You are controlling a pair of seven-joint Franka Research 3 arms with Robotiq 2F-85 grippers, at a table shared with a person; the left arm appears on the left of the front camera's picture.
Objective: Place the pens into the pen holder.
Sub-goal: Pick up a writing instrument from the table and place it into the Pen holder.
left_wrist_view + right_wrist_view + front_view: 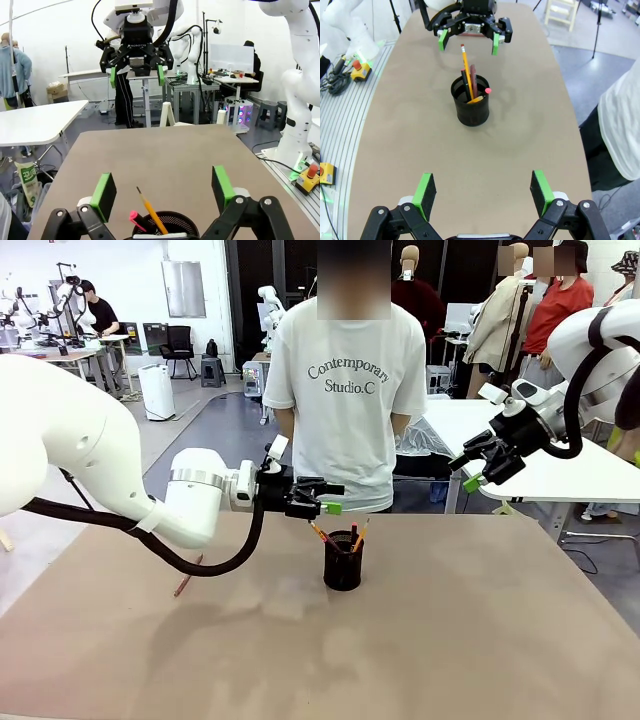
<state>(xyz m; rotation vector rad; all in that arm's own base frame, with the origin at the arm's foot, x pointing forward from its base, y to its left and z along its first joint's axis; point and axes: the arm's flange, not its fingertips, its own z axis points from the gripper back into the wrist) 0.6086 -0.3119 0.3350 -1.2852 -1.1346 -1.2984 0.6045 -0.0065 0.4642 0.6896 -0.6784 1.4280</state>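
Editor: Pen holder (343, 568) first. How does it look?

Reporter: A small black mesh cup with a solid rim, standing upright. A yellow pen (465, 67) with an eraser tip rises tallest from it. A reddish-brown pen (474, 80) and a dark pen (463, 82) lean beside that one, and a pink-tipped pen (487, 91) rests against the rim.

Editor: Where does it sit?

Reporter: Just ahead of and below the left gripper (330, 497), whose green-padded fingers are spread wide with nothing between them. In that arm's wrist view the cup's mouth lies between the two pads. The right gripper (468, 472) hangs high and well apart from the cup, its fingers likewise spread wide and empty.

Editor: The surface and the room?

Reporter: A plain brown desk (480, 630) with rounded corners. A person (345, 390) in a white printed T-shirt stands at its far edge, beyond the cup. Behind them is a workshop hall with a grey floor and a white table (590, 475) just past the right gripper.

Editor: Give me the count.

Reporter: One holder, at least four pens inside it, and one loose pen (186, 583), reddish-brown, lying flat on the desk well behind the left gripper, under that arm. Two grippers, and one person at the desk.
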